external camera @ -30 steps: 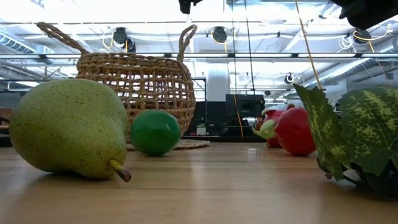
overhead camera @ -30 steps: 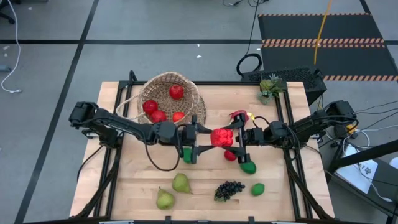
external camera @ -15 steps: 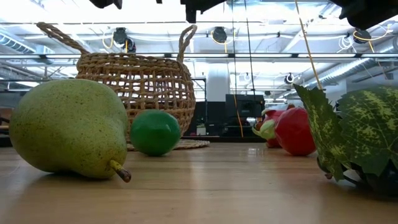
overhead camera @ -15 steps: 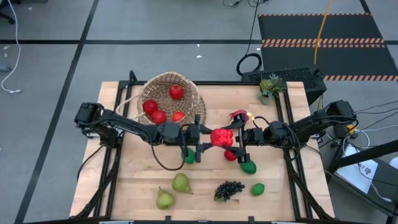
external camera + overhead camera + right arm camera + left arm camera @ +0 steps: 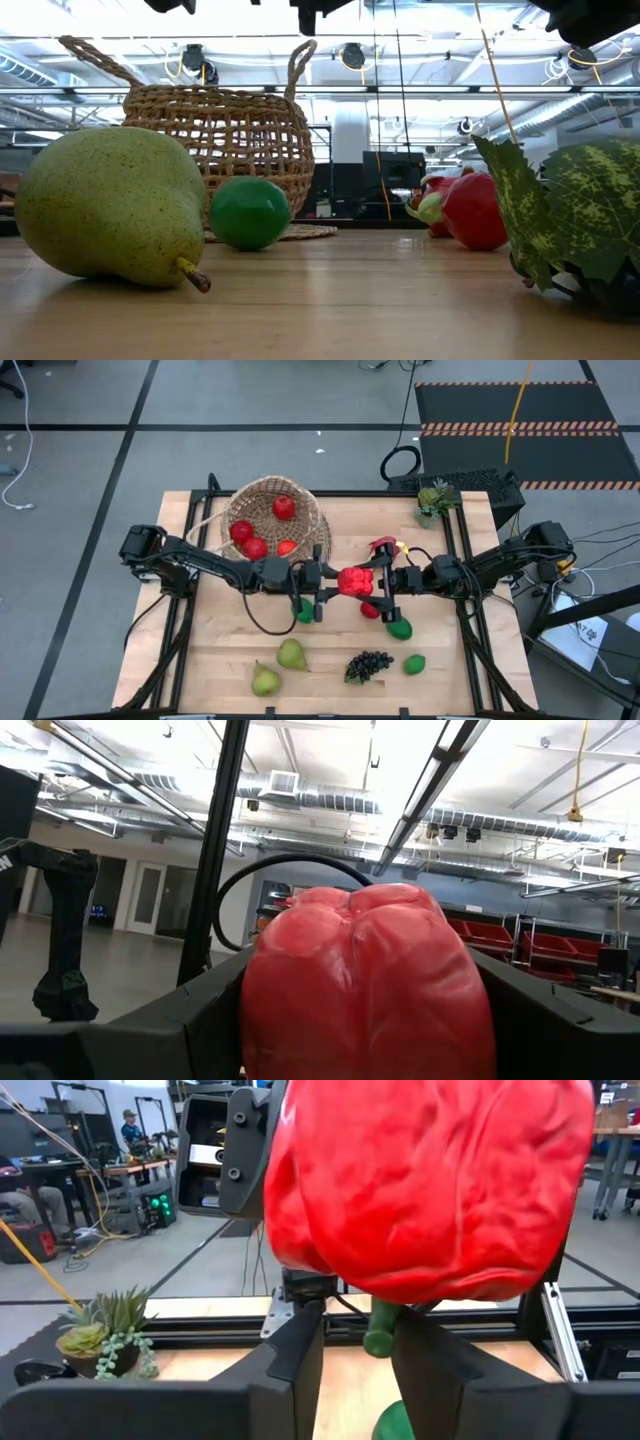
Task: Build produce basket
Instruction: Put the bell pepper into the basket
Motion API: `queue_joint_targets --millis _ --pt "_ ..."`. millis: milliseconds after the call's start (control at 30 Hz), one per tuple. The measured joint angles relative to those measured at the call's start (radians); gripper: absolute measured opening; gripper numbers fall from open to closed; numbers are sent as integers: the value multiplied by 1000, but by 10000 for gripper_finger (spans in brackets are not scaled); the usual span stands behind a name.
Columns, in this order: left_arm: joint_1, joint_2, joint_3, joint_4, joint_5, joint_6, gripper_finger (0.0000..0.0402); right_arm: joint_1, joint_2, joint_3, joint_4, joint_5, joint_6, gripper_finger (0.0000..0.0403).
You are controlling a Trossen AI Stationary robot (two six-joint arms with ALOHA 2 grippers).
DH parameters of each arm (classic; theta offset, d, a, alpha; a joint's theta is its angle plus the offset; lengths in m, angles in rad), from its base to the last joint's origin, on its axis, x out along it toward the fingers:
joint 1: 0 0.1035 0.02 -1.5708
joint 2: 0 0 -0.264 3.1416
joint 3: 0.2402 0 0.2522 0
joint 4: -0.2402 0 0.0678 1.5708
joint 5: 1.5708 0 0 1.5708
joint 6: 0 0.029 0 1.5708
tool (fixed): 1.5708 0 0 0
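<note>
A red toy pepper (image 5: 355, 581) is held mid-air at counter (image 5: 220, 660) centre for handover: right gripper (image 5: 378, 582) fingers clamped on it from 3 o'clock, left gripper (image 5: 325, 582) fingers around its green stem (image 5: 380, 1330), with the wicker basket (image 5: 300, 500) at 11 o'clock.

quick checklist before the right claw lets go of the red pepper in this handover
1. Right claw clamped on the glossy red toy bell pepper: ok, it sits between both fingers in the right wrist view.
2. Left claw closed on the pepper's green stem: not ok, jaws stand apart on either side of it.
3. Pepper held off the wooden table: ok, it does not show at table level in the low view.
4. Room in the round woven wicker basket: ok, a few red fruits inside, bare weave showing.
5. Round green toy fruit under the left claw untouched: ok, it rests alone on the table.
</note>
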Motion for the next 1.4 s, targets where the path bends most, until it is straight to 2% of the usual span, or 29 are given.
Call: queue_joint_targets --millis 367,667,867,1033,1400 --pt "-1 0 0 -3 5 5 15 -1 0 0 -7 5 -2 295" --pt "-1 0 0 -17 3 19 32 -1 0 1 -18 4 0 300" --pt "0 -26 -1 -81 -1 24 14 1 -1 1 -20 0 -4 353" --pt "3 -101 -2 -204 -25 30 22 1 -2 1 -29 0 -25 395" --pt "2 -375 -1 -695 -230 120 15 3 -1 1 -61 15 -56 397"
